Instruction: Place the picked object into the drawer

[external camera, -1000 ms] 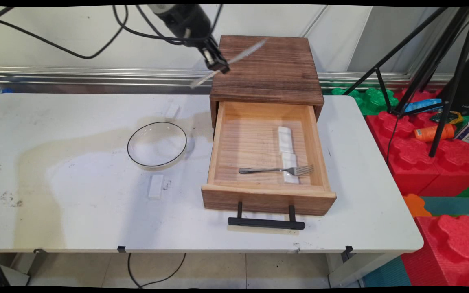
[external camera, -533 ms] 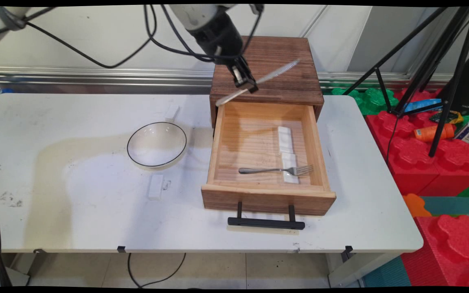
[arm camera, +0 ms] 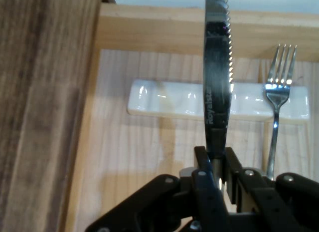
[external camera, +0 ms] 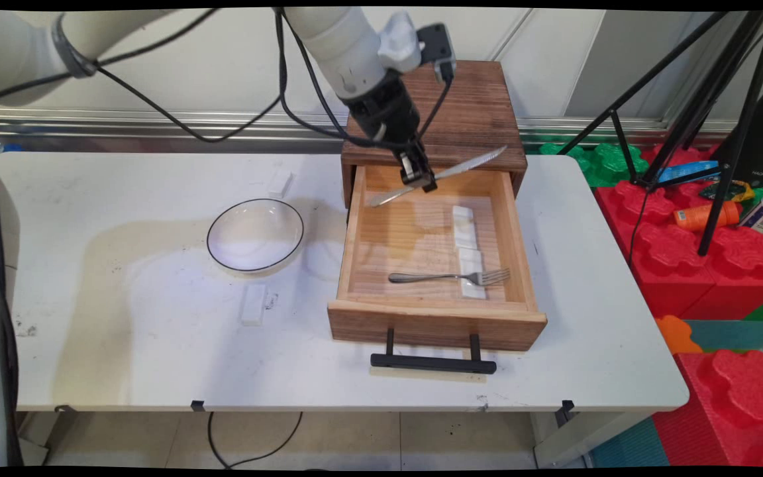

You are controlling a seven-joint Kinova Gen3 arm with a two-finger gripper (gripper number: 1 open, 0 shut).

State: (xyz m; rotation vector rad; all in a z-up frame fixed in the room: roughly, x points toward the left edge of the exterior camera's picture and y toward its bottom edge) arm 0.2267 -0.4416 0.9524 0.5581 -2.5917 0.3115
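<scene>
knife [external camera: 438, 176] is held tight by closed gripper [external camera: 419, 179] over far end of open drawer [external camera: 355, 232]; fork [external camera: 451, 277] is inside already, knife not put down yet.

Bright, even light; a soft arm shadow falls on the worktop [external camera: 156, 344] toward 7 o'clock; glare streaks the knife [arm camera: 217, 67].

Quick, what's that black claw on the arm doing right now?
Gripper: shut on the knife, held over the back of the open drawer.
</scene>
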